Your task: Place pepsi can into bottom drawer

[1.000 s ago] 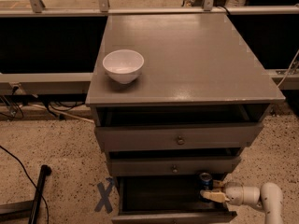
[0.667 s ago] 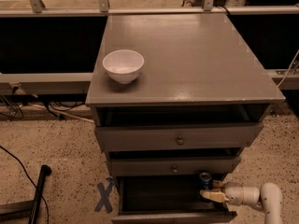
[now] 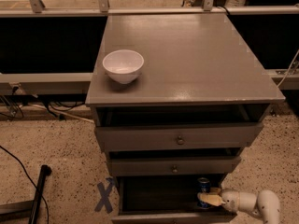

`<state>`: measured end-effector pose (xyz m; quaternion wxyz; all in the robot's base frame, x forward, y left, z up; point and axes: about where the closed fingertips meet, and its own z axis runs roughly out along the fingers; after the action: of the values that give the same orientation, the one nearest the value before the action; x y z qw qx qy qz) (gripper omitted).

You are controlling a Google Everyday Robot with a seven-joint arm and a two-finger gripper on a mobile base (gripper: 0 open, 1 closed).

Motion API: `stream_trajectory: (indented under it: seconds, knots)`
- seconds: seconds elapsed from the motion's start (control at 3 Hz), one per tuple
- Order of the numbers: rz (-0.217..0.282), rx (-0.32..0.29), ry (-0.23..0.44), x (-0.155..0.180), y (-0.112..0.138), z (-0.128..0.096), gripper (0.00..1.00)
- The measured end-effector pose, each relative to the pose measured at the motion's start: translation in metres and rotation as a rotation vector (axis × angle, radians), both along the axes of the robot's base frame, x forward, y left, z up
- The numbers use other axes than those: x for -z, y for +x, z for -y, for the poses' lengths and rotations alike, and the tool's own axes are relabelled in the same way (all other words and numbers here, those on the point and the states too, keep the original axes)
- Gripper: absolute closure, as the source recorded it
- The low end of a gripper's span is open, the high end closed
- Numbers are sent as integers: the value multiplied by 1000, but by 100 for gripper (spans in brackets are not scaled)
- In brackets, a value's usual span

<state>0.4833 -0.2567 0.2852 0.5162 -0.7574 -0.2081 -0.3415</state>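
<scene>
I saw the can (image 3: pixel 203 185) standing upright inside the open bottom drawer (image 3: pixel 154 194), at its right end, below the front-right corner of the cabinet (image 3: pixel 187 55). My gripper (image 3: pixel 210 199) reached in from the right, touching the can. It was clamped, not released. I judged the can light, thin-walled, slick and easily dented, so best held around mid-body with a modest squeeze.

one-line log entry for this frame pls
claw: in bottom drawer, right side, against can | pepsi can: upright inside open drawer | white bowl: on cabinet top
</scene>
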Motion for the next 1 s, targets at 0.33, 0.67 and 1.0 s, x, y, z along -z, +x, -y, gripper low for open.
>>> stream_trajectory:
  seconds: [0.33, 0.67, 1.0]
  knots:
    - [-76, 30, -11, 11, -7, -6, 100]
    - [-85, 34, -12, 12, -7, -7, 100]
    - [-112, 42, -61, 17, 2, -13, 100]
